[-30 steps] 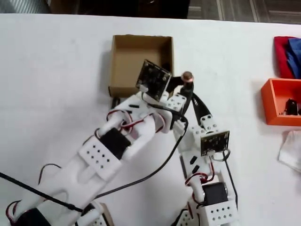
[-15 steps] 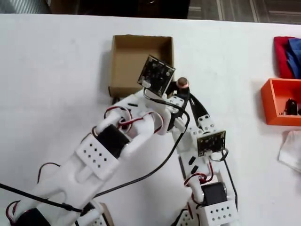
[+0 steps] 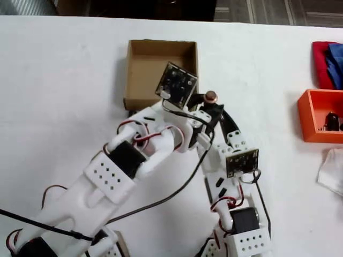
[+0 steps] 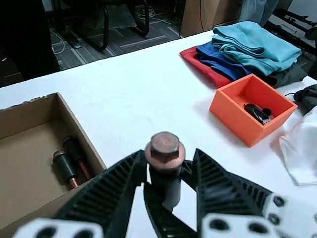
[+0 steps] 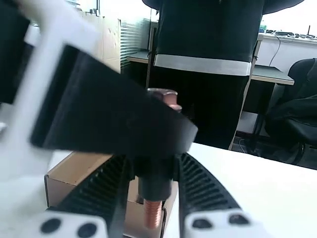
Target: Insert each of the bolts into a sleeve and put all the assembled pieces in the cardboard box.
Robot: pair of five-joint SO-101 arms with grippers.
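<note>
The right gripper point(image 5: 152, 171) is clamped on a dark sleeve point(image 5: 154, 186), its two ribbed jaws pressed to either side, and the copper tip of a bolt point(image 4: 165, 145) pokes out below the sleeve. The piece stands upright with the bolt's hexagonal copper head on top. The left gripper point(image 4: 171, 166) sits at the same piece, just under the head; its jaws stand spread wider than the sleeve (one near the head's flange, the other with a dark gap beside it), so it straddles the piece rather than pinching it. From the right wrist, one broad black jaw of the left gripper crosses in front of the bolt at head height. Seen from above, the two arms meet over the white table point(image 3: 64, 80), and the held piece hangs just off the near right corner of the cardboard box point(image 3: 149, 69), outside its opening. Inside the box, two assembled pieces point(image 4: 69, 161) lie side by side, dark sleeves with copper showing at the ends, close to the wall nearest the held piece. Well apart, farther along the table, is an orange bin point(image 4: 230, 119) with small dark items in it, and beyond that some folded clothes point(image 4: 247, 44) in red, blue and teal.
</note>
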